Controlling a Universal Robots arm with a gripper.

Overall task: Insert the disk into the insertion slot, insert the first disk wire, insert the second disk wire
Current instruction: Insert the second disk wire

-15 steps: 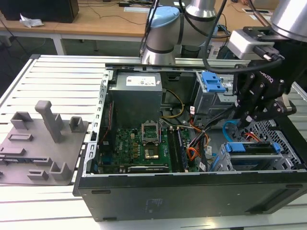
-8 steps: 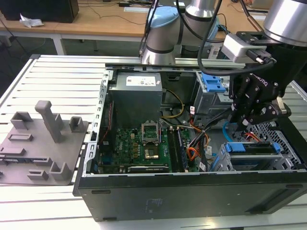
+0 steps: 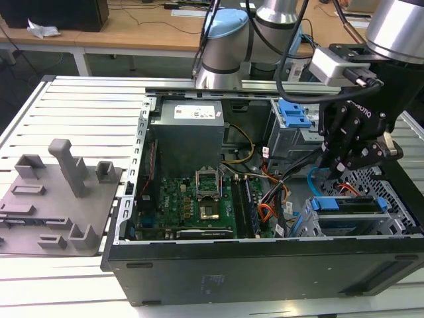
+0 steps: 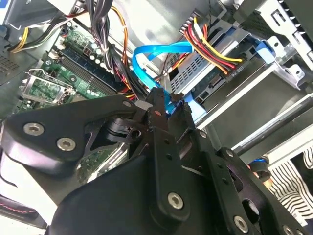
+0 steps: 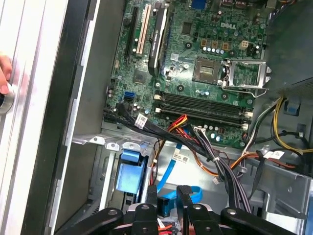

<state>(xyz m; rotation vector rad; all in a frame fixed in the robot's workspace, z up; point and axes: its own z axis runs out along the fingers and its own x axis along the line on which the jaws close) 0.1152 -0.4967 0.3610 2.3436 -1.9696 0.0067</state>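
Observation:
The disk (image 3: 348, 205), in its blue carrier, sits inside the silver perforated insertion slot (image 3: 311, 228) at the case's corner on the exterior view's right. The first disk wire (image 4: 215, 51), red, orange and yellow strands, ends in a dark plug seated on the disk (image 4: 198, 73). My gripper (image 3: 336, 171) hangs just above the disk. It is part open around the plug end of the second disk wire (image 4: 156, 51), the light-blue cable looping away from the fingers (image 4: 159, 105). In the first wrist view the blue plug (image 5: 166, 203) lies between the fingertips, next to the carrier (image 5: 129, 176).
The open case holds a motherboard (image 3: 199, 195), a power supply (image 3: 189, 136) and a grey cage with a blue latch (image 3: 291, 122). Black cable bundles (image 5: 195, 142) cross near the disk. A grey fixture plate (image 3: 56, 199) lies on the exterior view's left. A hand (image 5: 4, 73) rests outside the case.

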